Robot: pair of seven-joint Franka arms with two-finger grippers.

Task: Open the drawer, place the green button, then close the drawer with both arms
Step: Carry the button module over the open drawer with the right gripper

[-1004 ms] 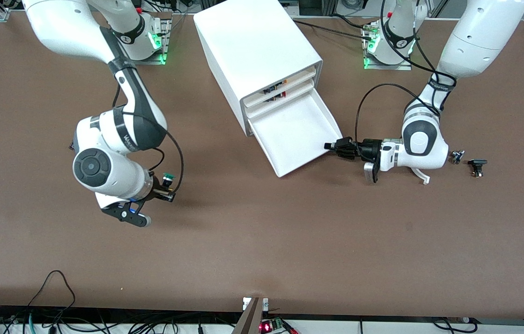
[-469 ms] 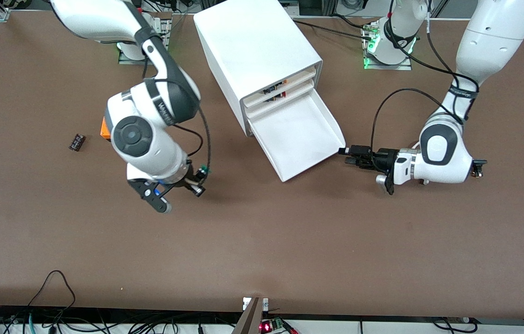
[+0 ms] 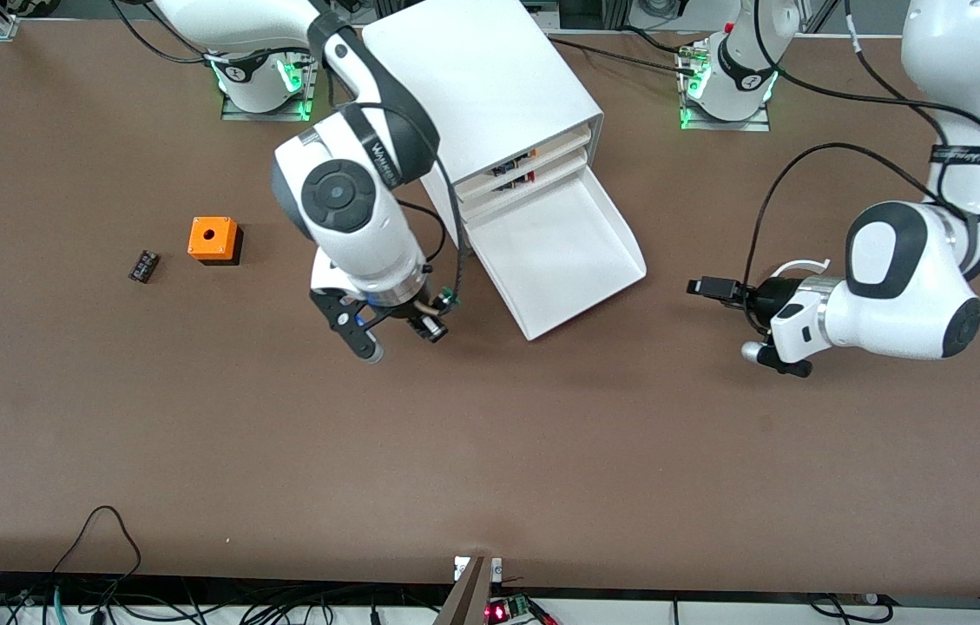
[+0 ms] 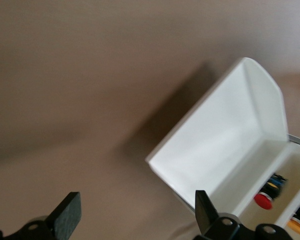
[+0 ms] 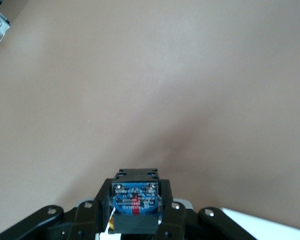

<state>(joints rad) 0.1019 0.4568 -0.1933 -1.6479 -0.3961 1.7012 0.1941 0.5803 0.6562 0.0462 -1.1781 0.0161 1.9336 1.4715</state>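
Front view: the button (image 3: 437,314) is clamped in the right hand (image 3: 430,319) over the counter (image 3: 490,451), just beside the pulled-out drawer (image 3: 555,252), seemingly for placement inside; the left hand (image 3: 709,287), spread wide and empty, is kept clear.

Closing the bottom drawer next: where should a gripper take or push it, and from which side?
Go for the drawer at its plain front wall, the edge nearest the front camera. It has no visible handle, so a flat push there toward the cabinet looks best. The open left gripper sits beside it; the right gripper holds the button.
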